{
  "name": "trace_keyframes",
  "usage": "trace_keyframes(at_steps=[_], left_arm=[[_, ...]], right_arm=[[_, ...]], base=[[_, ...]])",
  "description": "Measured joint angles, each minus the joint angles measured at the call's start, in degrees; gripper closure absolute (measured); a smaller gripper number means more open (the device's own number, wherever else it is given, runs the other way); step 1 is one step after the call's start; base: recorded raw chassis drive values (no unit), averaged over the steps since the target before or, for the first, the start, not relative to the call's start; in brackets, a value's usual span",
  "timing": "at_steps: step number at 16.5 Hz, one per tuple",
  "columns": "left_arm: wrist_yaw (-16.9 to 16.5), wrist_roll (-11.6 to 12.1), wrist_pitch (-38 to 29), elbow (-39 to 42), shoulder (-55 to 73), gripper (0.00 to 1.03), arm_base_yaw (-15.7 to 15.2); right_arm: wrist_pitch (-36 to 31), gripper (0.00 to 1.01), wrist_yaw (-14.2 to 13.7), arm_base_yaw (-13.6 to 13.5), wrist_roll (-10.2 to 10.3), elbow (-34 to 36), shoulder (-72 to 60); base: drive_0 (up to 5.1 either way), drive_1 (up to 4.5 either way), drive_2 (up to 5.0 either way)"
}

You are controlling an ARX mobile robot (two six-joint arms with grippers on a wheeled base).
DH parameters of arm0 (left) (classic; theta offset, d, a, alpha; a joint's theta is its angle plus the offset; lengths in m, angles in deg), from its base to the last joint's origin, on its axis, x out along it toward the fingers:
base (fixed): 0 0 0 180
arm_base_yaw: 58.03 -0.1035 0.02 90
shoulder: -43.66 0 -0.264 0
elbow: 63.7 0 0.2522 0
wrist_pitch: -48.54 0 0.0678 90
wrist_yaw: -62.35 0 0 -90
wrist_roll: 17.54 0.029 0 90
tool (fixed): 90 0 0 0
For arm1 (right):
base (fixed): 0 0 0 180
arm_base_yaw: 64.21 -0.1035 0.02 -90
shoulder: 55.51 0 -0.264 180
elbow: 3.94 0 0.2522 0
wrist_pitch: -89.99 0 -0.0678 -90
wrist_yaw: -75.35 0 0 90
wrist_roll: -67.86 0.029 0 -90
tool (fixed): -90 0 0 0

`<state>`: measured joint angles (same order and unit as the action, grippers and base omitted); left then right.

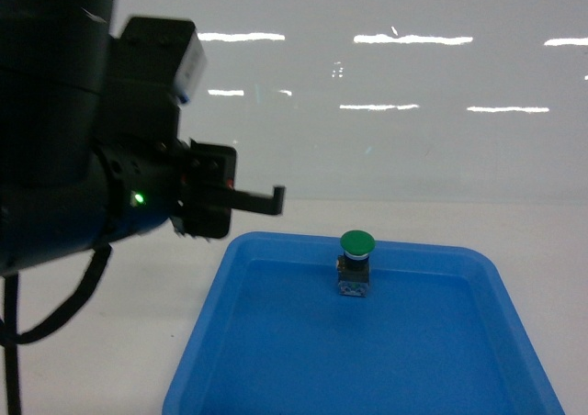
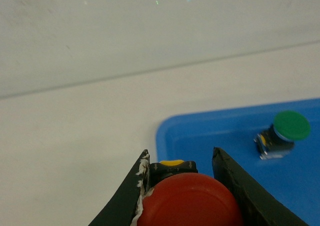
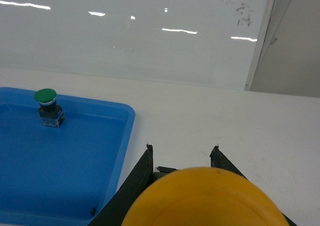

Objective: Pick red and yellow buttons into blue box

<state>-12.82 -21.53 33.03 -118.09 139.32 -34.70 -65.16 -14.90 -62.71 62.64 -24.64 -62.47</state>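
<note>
Gripping the red button, your left gripper has both black fingers pressed against the sides of the body behind the cap, which fills the bottom of the left wrist view; a small yellow patch shows on the black body just behind the cap. That gripper sits above the white table, just off the corner of the shallow blue tray. In the head view, you see the left arm raised at the left, one finger pointing right, above the tray's far-left corner. Your right gripper pinches the yellow button, fingers tight on either side of the body behind the cap, held over the table just right of the tray's edge. Inside the tray, a green button stands upright near the far wall. You can see the blue tray in every view
</note>
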Motion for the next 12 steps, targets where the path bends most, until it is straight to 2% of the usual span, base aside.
trace_keyframes(at_steps=[1, 4, 6, 7, 8, 12], left_arm=[[0.3, 1.6, -2.6, 1.0, -1.4, 0.72, -1.2], [-0.9, 4.1, -6.3, 5.6, -9.1, 0.72, -6.3], [-2.5, 4.2, -8.8, 8.2, -13.0, 0.72, -8.7], [-3.4, 4.2, -8.2, 9.1, -14.8, 0.72, -9.7], [-5.8, 3.4, -7.0, 11.5, -18.7, 0.72, -11.5], [-8.7, 1.0, -2.1, 14.8, -27.0, 0.72, -13.8]], right_arm=[[0.0, 0.73, 0.0, 0.0, 0.0, 0.0, 0.0], [0.0, 0.73, 0.0, 0.0, 0.0, 0.0, 0.0], [0.0, 0.73, 0.0, 0.0, 0.0, 0.0, 0.0], [0.0, 0.73, 0.0, 0.0, 0.0, 0.0, 0.0], [0.0, 0.73, 0.0, 0.0, 0.0, 0.0, 0.0], [0.0, 0.73, 0.0, 0.0, 0.0, 0.0, 0.0]], base=[[0.0, 0.0, 0.0], [0.0, 0.0, 0.0], [0.0, 0.0, 0.0], [0.0, 0.0, 0.0], [0.0, 0.0, 0.0], [0.0, 0.0, 0.0]])
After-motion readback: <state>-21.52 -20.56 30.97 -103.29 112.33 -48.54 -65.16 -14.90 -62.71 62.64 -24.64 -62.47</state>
